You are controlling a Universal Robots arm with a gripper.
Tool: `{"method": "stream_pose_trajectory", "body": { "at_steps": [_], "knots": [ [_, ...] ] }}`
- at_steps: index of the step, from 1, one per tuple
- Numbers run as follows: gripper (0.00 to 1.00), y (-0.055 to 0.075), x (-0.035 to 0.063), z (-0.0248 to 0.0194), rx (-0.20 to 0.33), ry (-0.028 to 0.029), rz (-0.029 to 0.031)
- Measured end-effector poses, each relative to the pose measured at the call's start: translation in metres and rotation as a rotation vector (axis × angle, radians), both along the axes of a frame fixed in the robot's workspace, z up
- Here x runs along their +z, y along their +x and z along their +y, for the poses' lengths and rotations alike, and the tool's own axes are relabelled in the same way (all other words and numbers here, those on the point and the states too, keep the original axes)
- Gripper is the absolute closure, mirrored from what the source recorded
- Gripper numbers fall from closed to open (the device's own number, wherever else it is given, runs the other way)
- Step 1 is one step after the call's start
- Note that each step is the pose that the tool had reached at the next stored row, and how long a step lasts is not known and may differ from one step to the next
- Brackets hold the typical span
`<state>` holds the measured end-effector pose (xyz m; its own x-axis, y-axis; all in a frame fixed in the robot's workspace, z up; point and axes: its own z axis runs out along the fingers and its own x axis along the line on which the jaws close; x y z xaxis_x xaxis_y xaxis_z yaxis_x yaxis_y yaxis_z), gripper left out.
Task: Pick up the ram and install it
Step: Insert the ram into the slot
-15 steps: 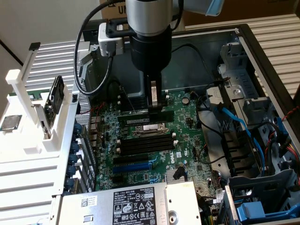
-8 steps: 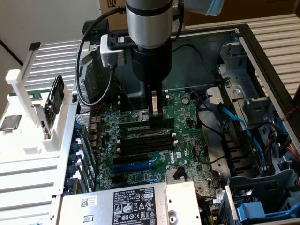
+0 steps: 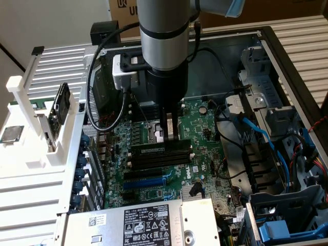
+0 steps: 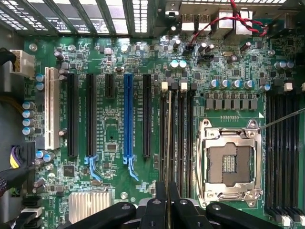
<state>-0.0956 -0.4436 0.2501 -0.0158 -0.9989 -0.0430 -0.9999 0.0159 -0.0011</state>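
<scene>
The end effector (image 4: 167, 193) is clamped on the ram (image 4: 168, 138), standing edge-on among the memory slots (image 4: 181, 138).

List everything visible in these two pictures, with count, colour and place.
Open metal computer case: one, grey, lying open.
Flat green motherboard: one, green, inside the case.
Square metal CPU socket: one, silver, empty, on the motherboard.
Long black memory slots: several, black, on both sides of the socket.
Long narrow green ram stick: one, green with dark chips, standing edge-down at the memory slots.
Long blue expansion slot: one, blue, among black slots.
Small square silver CPU chip: one, silver, on the white rack, exterior view's left.
Robot gripper: one, black, shut on the ram stick.
</scene>
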Motion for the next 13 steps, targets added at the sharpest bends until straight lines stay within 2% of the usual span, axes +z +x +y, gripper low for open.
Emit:
{"method": "stream_pose_trajectory", "body": {
  "at_steps": [4,6,8,10,13],
  "knots": [
    [0.87,-0.0002,-0.0042,0.0004,0.026,-0.0049,-0.0005],
    [0.87,-0.0003,-0.0045,0.0031,0.029,-0.0101,-0.0007],
    [0.87,-0.0008,-0.0061,0.0037,0.031,-0.0134,-0.0028],
    [0.87,-0.0015,-0.0068,0.0041,0.032,-0.0142,-0.0037],
    [0.87,-0.0021,-0.0089,0.0072,0.034,-0.0151,-0.0046]
  ]
}}
